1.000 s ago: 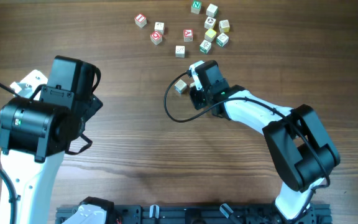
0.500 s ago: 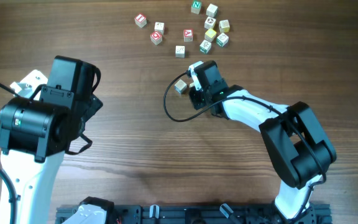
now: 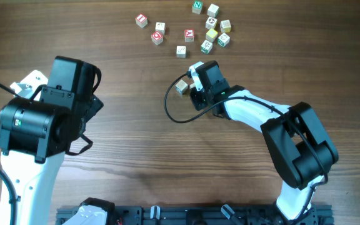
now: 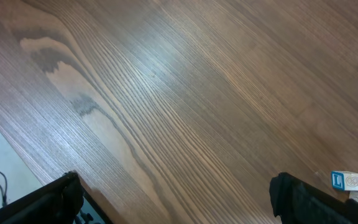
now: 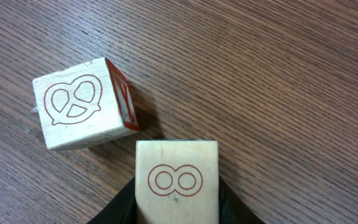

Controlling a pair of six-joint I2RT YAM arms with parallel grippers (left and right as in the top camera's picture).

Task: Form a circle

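The overhead camera looks straight down on the wooden worktop (image 3: 136, 144) from well above. It takes in both arms, with the robot's base along the bottom edge and the scatter of cubes (image 3: 195, 28) near the top. The left wrist camera hangs fairly high and looks down at a slant over bare wood. The left hand (image 4: 176, 196) shows only as dark tips in its lower corners, and a few cubes sit at its right edge. The right wrist camera sits very close to the wood, looking at the ringed cube (image 5: 176, 177) between the right hand's fingers and the pretzel cube (image 5: 82, 112) beyond. The overhead view shares that pair, seen small.
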